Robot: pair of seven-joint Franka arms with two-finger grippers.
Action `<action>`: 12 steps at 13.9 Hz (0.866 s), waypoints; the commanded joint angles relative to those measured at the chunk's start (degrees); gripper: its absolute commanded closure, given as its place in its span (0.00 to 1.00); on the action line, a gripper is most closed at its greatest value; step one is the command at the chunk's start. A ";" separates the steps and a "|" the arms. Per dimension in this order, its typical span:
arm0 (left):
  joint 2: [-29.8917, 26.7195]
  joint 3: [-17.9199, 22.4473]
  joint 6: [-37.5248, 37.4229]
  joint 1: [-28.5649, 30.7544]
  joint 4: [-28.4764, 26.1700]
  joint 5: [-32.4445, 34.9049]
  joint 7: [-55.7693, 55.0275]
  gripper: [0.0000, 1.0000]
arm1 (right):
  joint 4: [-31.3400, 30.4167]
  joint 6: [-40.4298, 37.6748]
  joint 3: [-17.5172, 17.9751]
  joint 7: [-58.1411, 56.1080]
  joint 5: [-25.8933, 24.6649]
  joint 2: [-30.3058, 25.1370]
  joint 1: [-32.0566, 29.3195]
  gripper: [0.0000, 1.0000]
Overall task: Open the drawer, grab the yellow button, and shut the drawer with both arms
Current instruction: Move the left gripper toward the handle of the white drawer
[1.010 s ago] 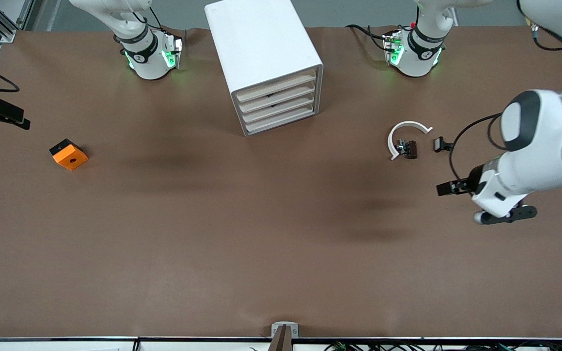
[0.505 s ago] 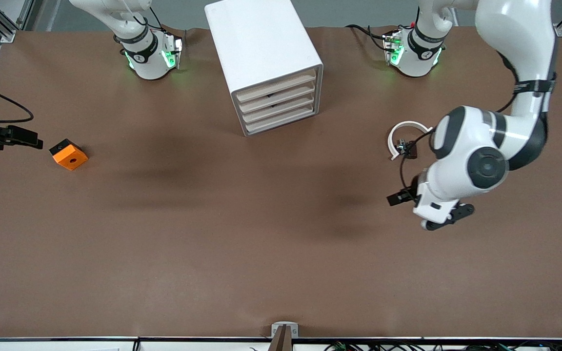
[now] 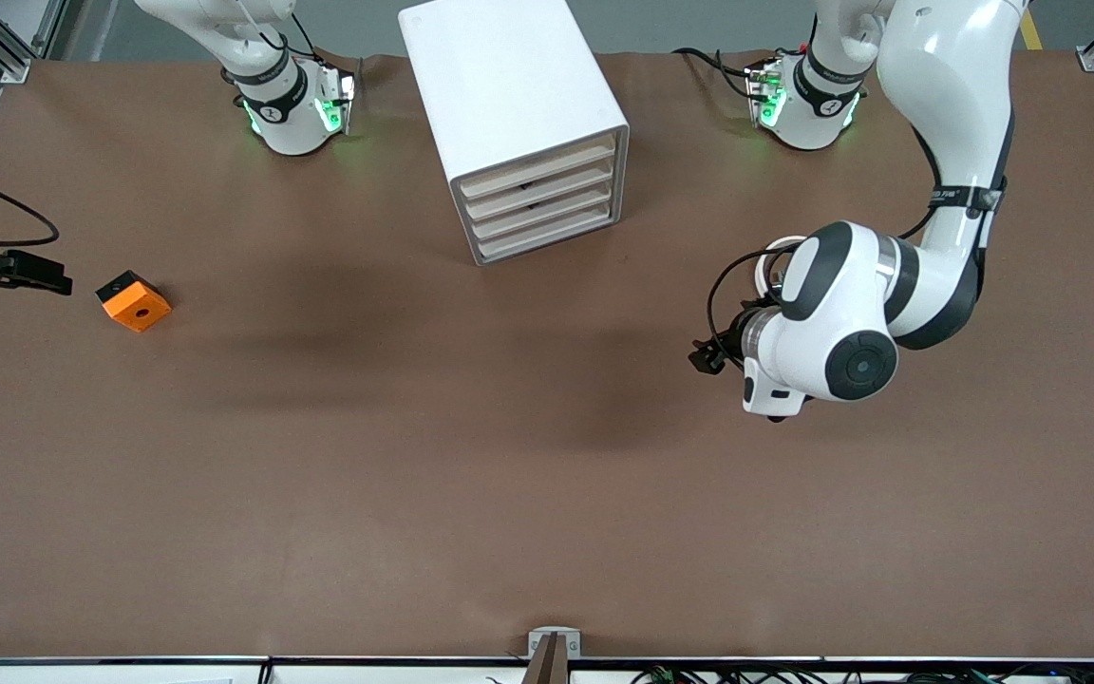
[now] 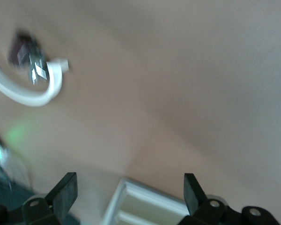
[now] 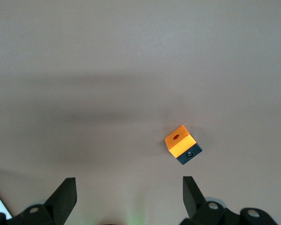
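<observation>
Left claw [image 4: 126, 197] now inward, white strip [image 4: 25, 91] half-hidden.

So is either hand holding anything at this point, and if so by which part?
Nothing is held. The left hand and the right hand both stand open, with nothing between their fingers.

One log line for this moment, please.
drawers: all shut | left tool: open, over bare table | right tool: open, near orange block

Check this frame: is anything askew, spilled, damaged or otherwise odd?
Only the cabinet stands out: it sits turned at an angle to the table edge. All its drawers are shut. Nothing looks spilled or broken.
</observation>
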 commanded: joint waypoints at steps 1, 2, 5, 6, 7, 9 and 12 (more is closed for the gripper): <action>2.73 0.25 -2.70 -0.68 2.53 -6.66 -11.91 0.00 | 1.09 -0.27 0.40 0.27 -0.34 0.55 -0.56 0.00; 3.43 0.25 -2.88 -0.68 2.53 -8.95 -17.26 0.00 | 1.09 -0.18 0.40 1.05 -0.34 0.46 -0.29 0.00; 5.98 0.16 -9.18 -0.77 3.23 -12.48 -31.60 0.00 | 1.01 -0.09 0.49 4.14 2.98 0.46 -0.38 0.00; 6.77 0.16 -12.34 -0.94 3.58 -13.79 -35.91 0.00 | 0.83 -0.27 0.40 4.22 4.04 0.46 -0.55 0.00; 7.47 0.16 -16.11 -0.94 3.58 -15.55 -40.04 0.00 | 0.66 -0.27 0.40 4.14 4.23 0.46 -0.64 0.00; 8.53 0.16 -22.27 -1.12 3.58 -19.33 -45.59 0.00 | 0.66 -0.18 0.40 4.14 4.23 0.46 -0.73 0.00; 10.20 0.16 -27.73 -2.35 3.41 -22.85 -53.15 0.00 | 0.57 -0.27 0.31 4.14 4.23 0.46 -0.73 0.00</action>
